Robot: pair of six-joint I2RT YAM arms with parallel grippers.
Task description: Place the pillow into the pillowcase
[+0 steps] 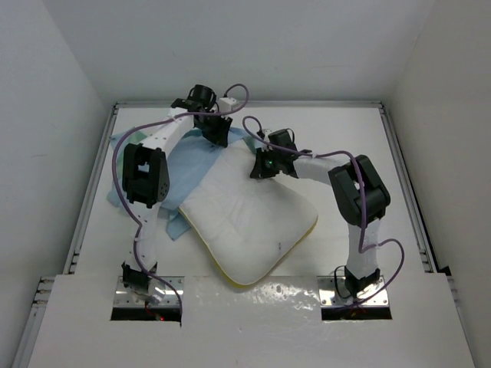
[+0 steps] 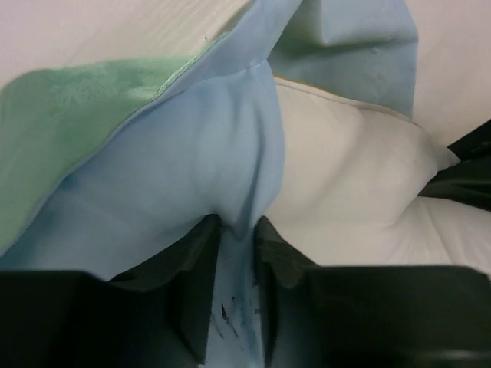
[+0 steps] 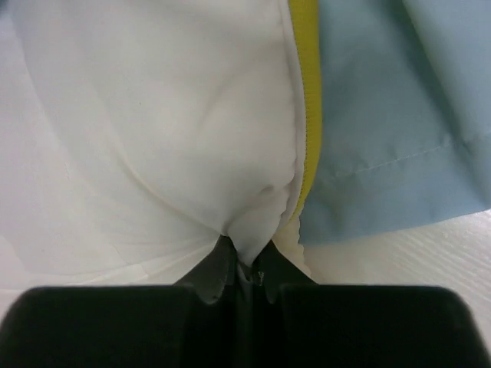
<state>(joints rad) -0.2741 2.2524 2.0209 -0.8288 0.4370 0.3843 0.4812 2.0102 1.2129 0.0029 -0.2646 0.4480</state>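
left hand [image 2: 236, 227] clamped on light blue pillowcase [image 2: 184, 161] edge; right hand [image 3: 242, 254] clamped on white pillow [image 3: 153, 123] corner

The pillow [image 1: 245, 222] is showing as soft, matt white cloth, creasing into fine folds where the right gripper [image 3: 244, 251] is pinching it. Its yellow edge [image 3: 308, 92] is looking like smooth woven trim. The pillowcase [image 1: 192, 165] is reading as thin, smooth cloth, matt light blue with a stitched hem, while its green face [image 2: 69, 115] is looking slightly fuzzy. The left gripper [image 2: 236, 228] is showing matt black plastic fingers. The arm shells [image 1: 169, 132] are looking like smooth white and black plastic. The table [image 1: 345, 130] is showing a matt white, finely ribbed top, and the near shelf [image 1: 253, 322] is gleaming glossy white.
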